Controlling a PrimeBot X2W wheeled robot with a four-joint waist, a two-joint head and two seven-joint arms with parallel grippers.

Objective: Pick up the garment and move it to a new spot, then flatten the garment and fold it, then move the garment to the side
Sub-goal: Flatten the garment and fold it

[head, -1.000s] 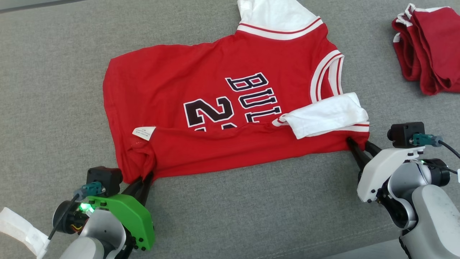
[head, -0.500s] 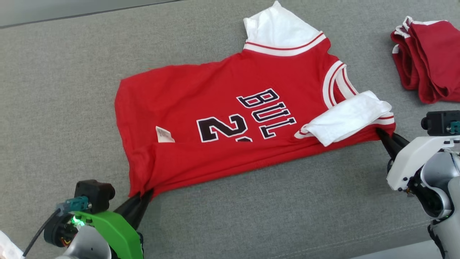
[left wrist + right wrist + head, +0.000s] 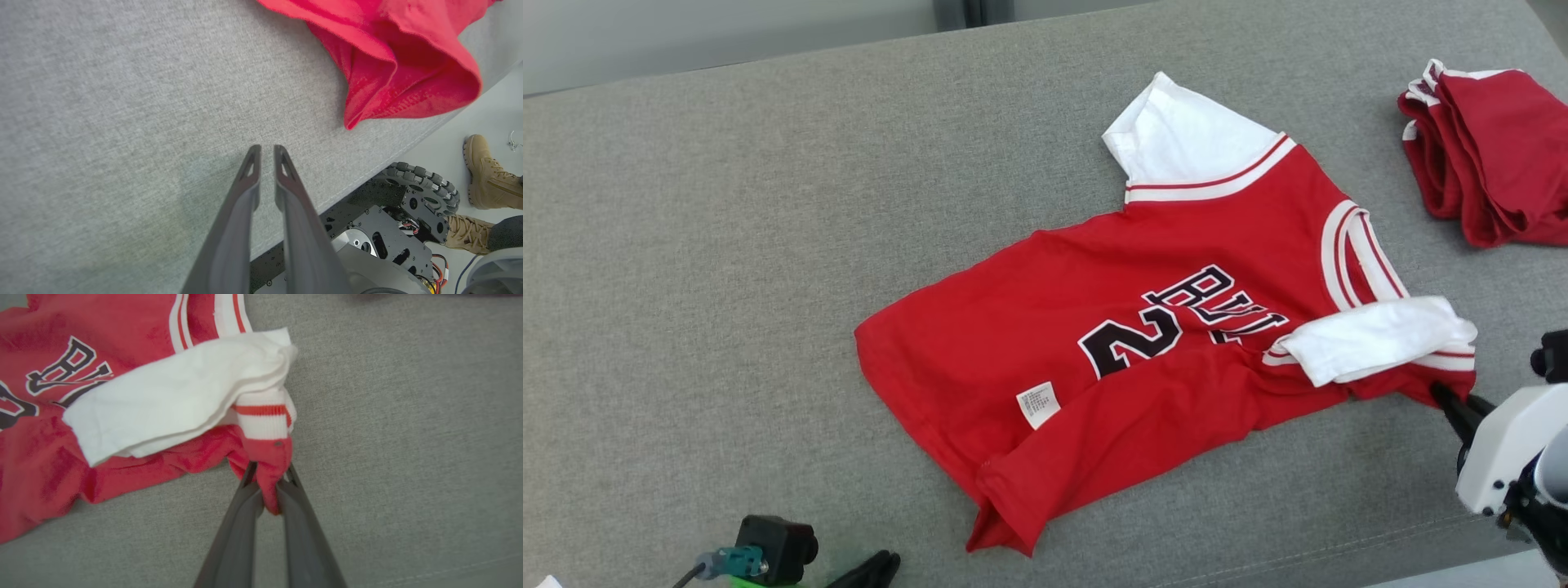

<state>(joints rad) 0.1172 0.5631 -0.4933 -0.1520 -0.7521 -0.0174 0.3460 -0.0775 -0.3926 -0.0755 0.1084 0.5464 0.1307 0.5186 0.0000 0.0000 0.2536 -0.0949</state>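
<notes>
The grey bench point(image 3: 727, 245) carries one red jersey point(image 3: 1176, 327) and, past the jersey's collar, one folded red stack point(image 3: 1486, 155). Two claws flank the jersey: left claw point(image 3: 267, 152), right claw point(image 3: 267, 473). Two tan boots point(image 3: 486, 171) stand off its hem.

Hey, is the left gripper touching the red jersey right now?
Apart. The left wrist view shows the left gripper over bare grey upholstery, with a plain strip of it between the fingertips and the nearest corner of the red jersey.

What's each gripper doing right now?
Left gripper: jaws barely parted, empty, clear of the jersey.
Right gripper: shut on the jersey's shoulder corner.
</notes>
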